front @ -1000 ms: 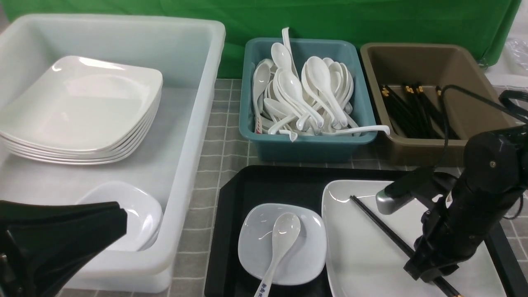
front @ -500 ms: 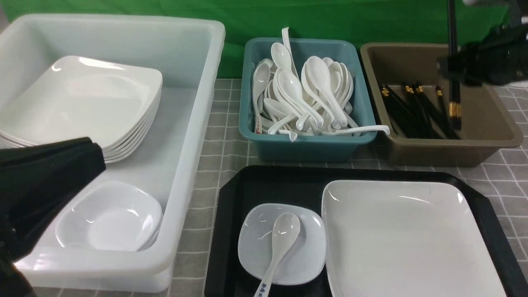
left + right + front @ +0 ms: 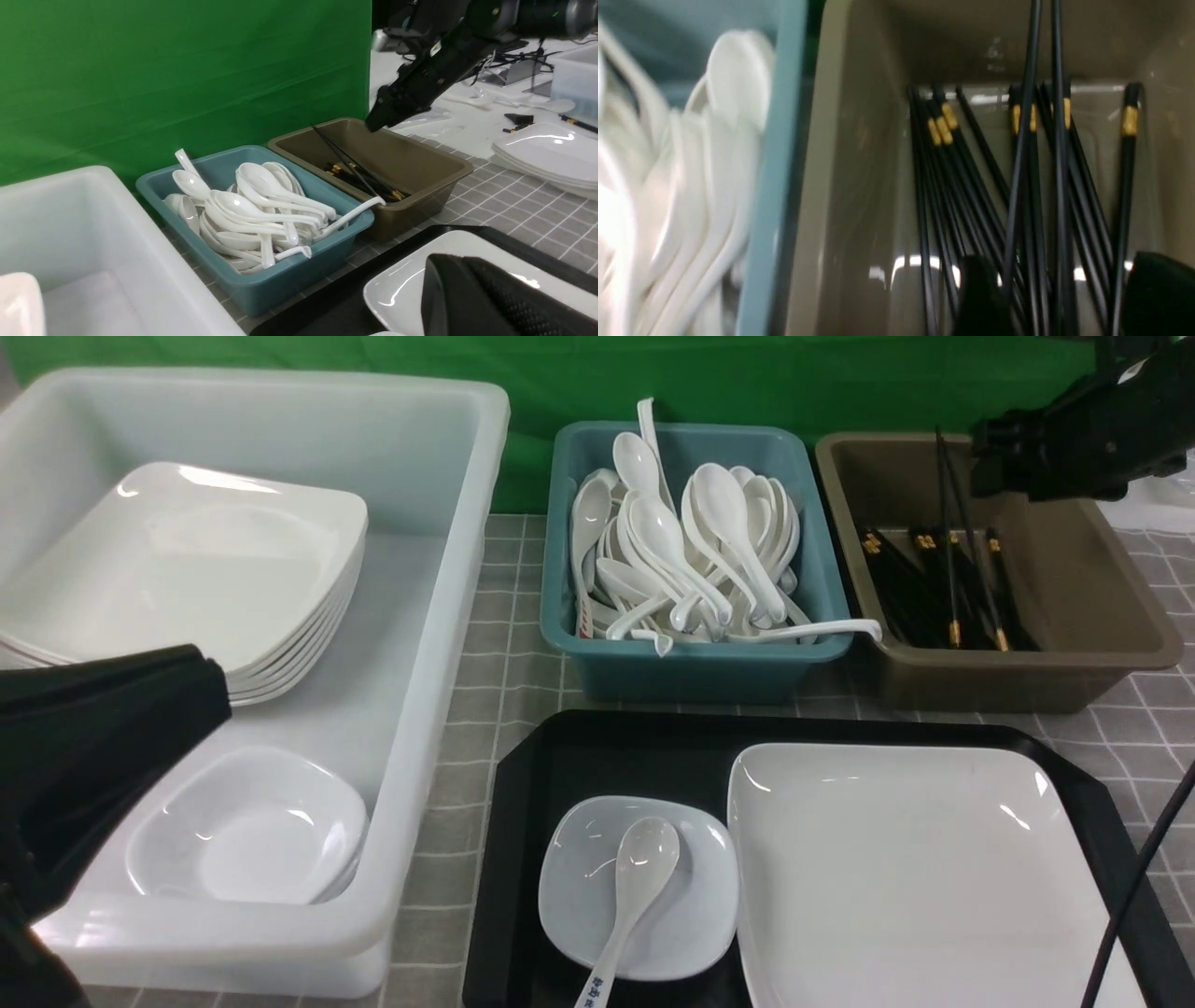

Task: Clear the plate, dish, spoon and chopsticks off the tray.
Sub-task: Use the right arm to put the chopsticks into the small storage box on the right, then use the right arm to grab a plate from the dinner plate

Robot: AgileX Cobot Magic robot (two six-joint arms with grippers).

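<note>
Small print on two spoons, none of it readable.
The white spoon (image 3: 636, 885) lying in the dish (image 3: 702, 901), near the front, has tiny blue characters at its handle end, too small to make out. A red mark among the spoons in the teal tub (image 3: 693, 659) is equally illegible.

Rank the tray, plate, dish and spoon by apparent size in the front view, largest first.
1. tray, though the frame crops it.
2. plate, also cropped at the bottom.
3. dish.
4. spoon, lying in the dish with its handle over the rim.
</note>
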